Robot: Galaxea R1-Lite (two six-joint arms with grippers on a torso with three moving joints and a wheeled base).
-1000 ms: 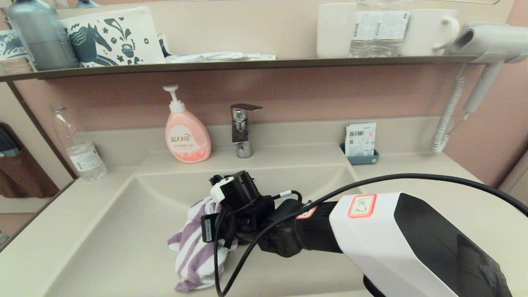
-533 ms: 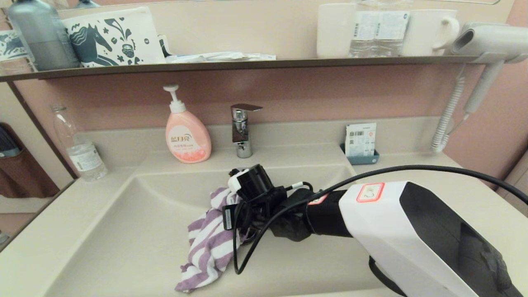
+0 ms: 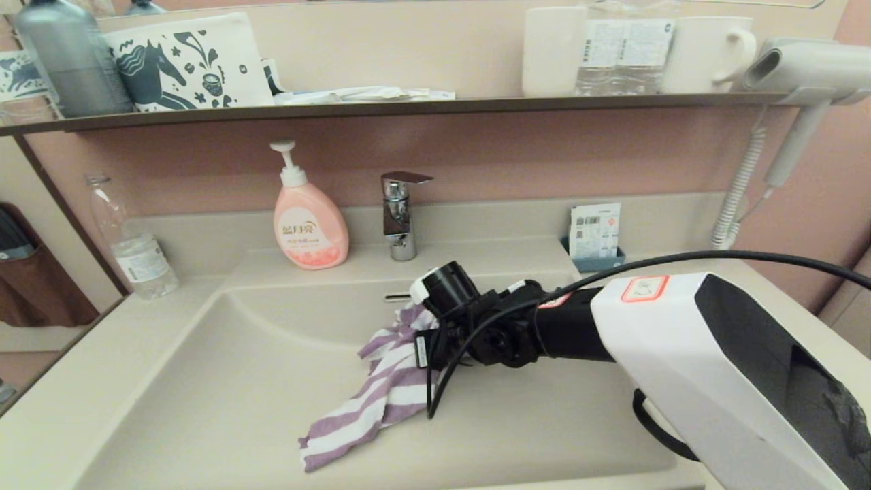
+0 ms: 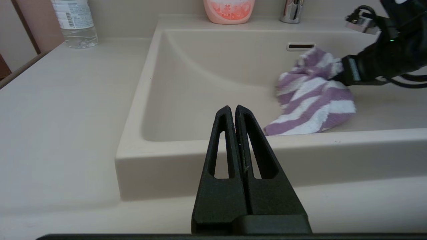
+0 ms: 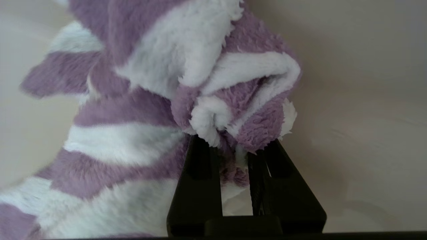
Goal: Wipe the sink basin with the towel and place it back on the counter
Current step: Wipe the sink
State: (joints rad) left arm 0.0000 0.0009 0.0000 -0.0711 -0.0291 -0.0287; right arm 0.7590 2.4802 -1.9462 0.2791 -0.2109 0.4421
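Right pincer (image 5: 233,156) clamped on a bunched end of the towel (image 3: 381,388) — rest of the striped cloth trailing down-left across the sink basin (image 3: 224,388) floor, toward the front rim. Bare surface (image 3: 762,327) rightward, nearest this arm. Left pincer (image 4: 235,115) closed, empty, parked at the front edge.

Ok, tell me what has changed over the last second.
The right gripper, shut on the towel, swept it across the sink basin toward the robot's right and the back wall, so the cloth now trails out behind. The left gripper is parked, shut, at the basin's front rim; faucet and soap bottle stayed put.
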